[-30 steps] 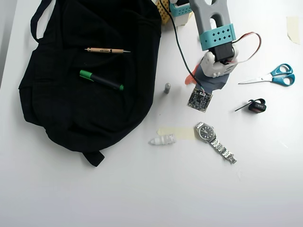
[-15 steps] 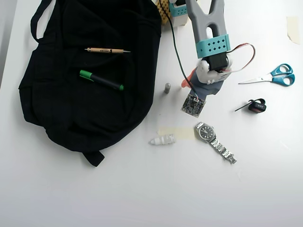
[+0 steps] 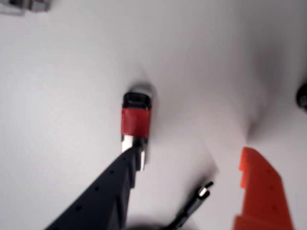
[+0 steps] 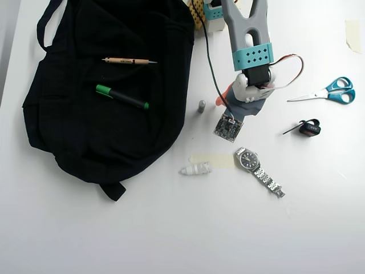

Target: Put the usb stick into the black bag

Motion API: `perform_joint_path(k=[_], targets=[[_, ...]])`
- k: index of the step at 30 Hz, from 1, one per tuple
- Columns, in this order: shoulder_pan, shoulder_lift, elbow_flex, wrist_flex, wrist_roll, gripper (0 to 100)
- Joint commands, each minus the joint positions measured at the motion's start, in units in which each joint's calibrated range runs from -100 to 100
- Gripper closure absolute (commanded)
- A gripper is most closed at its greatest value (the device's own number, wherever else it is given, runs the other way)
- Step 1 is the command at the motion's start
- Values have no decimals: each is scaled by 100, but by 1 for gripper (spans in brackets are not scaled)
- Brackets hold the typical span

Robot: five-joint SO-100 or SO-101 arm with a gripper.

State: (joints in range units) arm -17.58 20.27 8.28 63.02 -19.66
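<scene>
The usb stick (image 3: 136, 122) lies on the white table in the wrist view, with a red body, a black cap at its far end and a silver near end. My gripper (image 3: 192, 153) is open. Its dark finger (image 3: 105, 191) has its tip over the stick's silver end, and the orange finger (image 3: 261, 191) stands well to the right. In the overhead view the gripper (image 4: 239, 108) hangs low right of the black bag (image 4: 85, 131) and hides the stick. The bag lies flat at the upper left.
A pencil (image 4: 128, 60) and a green-capped marker (image 4: 121, 97) lie on the bag. Around the gripper are a grey cylinder (image 4: 201, 106), a white ribbed piece (image 4: 195, 169), a watch (image 4: 256, 165), scissors (image 4: 328, 92) and a small black-and-red object (image 4: 309, 128).
</scene>
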Motion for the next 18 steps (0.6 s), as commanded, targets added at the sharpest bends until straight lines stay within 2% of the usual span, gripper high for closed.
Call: perform_joint_path(k=[1, 18], targets=[[45, -168, -235, 124, 5, 73], [-45, -43, -621, 167, 10, 73]])
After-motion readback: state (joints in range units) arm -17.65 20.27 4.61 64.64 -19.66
